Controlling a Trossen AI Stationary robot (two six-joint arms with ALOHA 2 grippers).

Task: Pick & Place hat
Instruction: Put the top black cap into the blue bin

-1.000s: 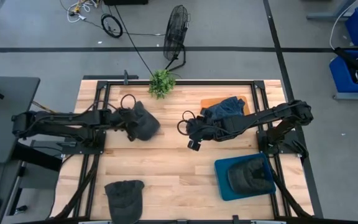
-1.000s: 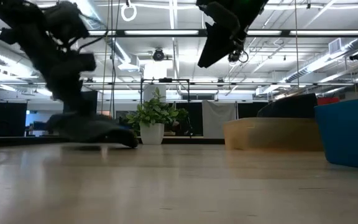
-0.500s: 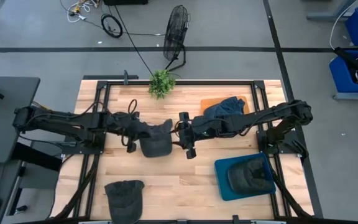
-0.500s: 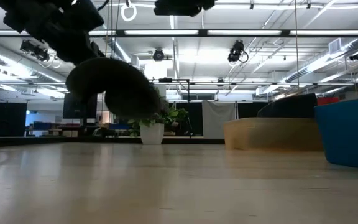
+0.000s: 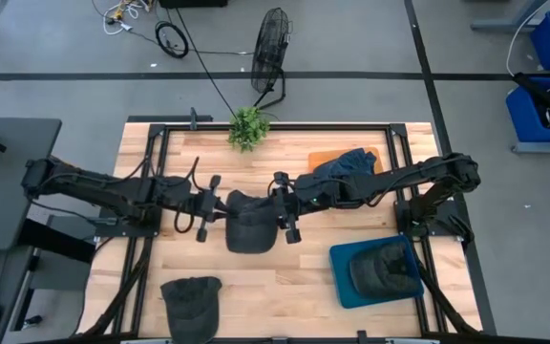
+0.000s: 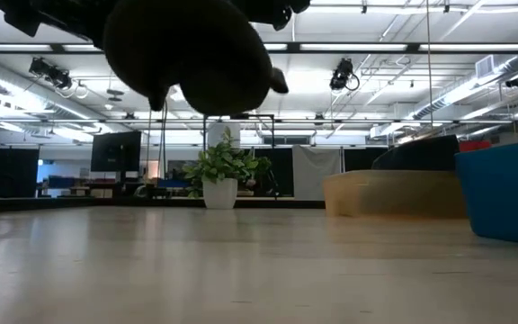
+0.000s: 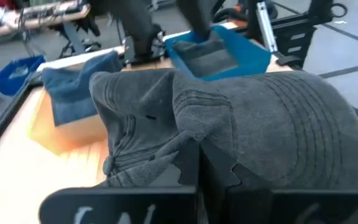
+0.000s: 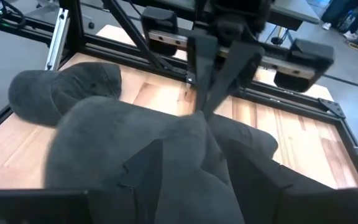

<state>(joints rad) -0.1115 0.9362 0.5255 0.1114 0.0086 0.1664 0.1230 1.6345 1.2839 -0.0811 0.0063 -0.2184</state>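
Note:
A dark grey hat [image 5: 249, 225] hangs over the middle of the table, high above the wood in the low view [image 6: 192, 54]. My left gripper [image 5: 220, 205] reaches in from the table's left and is shut on it. My right gripper [image 5: 273, 206] comes from the table's right and is open, its fingers [image 8: 149, 167] standing on either side of the hat's right-hand part [image 8: 185, 155]. The hat's stitched brim [image 7: 316, 124] and its crown [image 7: 135, 124] both show in the left wrist view. My left gripper [image 7: 199, 163] pinches a bunched fold of the hat's edge [image 7: 188, 134] between its two fingers. The fingers come nearly level from the table's left. The hat is lifted clear of the table and droops to either side of the fingers. My right gripper: I cannot tell whether its fingers touch the hat.
A second dark hat [image 5: 191, 296] lies at the near left of the table. A blue tray [image 5: 344, 287] at the near right holds another dark hat [image 5: 386, 268]. A wooden box with blue cloth [image 5: 347, 164] and a potted plant [image 5: 248, 126] stand at the far edge.
My left gripper has lifted the hat off the table at the far left and carried it up and toward the table's middle, rolling as it went; the hat now hangs clear. My right gripper has turned toward the hat and stayed open.

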